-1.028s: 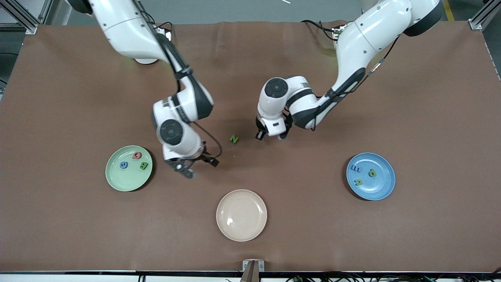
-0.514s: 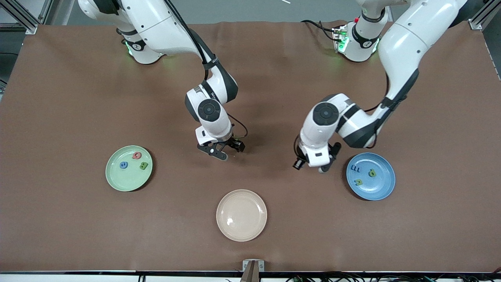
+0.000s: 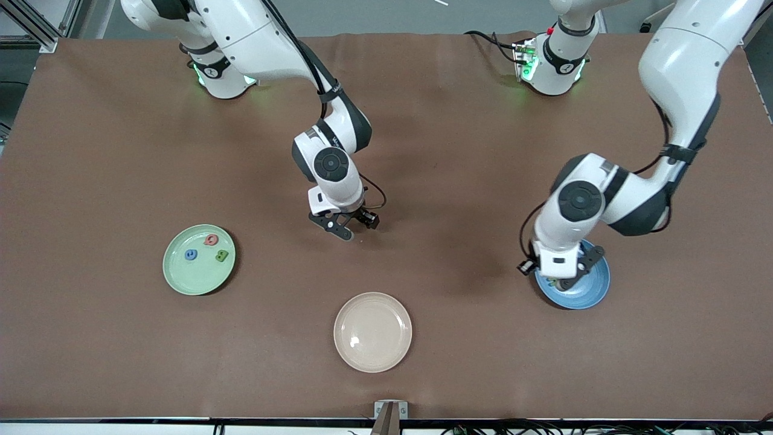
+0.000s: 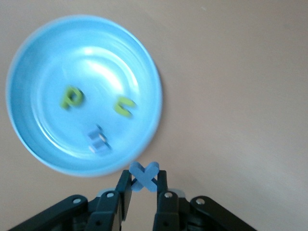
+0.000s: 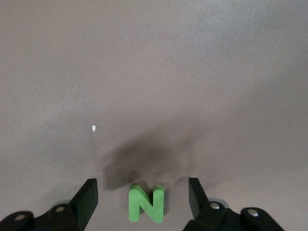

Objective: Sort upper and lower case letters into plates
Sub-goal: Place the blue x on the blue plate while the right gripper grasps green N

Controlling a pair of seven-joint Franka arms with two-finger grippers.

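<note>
Three round shallow plates sit on the brown cloth-covered table [image 3: 121, 362]: a mint green plate [image 3: 181, 279] toward the right arm's end, a blue plate [image 3: 589, 293] toward the left arm's end, and a cream plate [image 3: 372, 331] between them, nearest the front edge.

The green plate carries three small letters. The left wrist view shows three more in the glossy blue plate [image 4: 43, 62].

The left gripper [image 4: 143, 185], over the blue plate's rim, pinches a blue foam X [image 4: 144, 175].

The right gripper [image 5: 143, 196] stands open astride a green N [image 5: 146, 202] lying mid-table, hidden in the front view.
</note>
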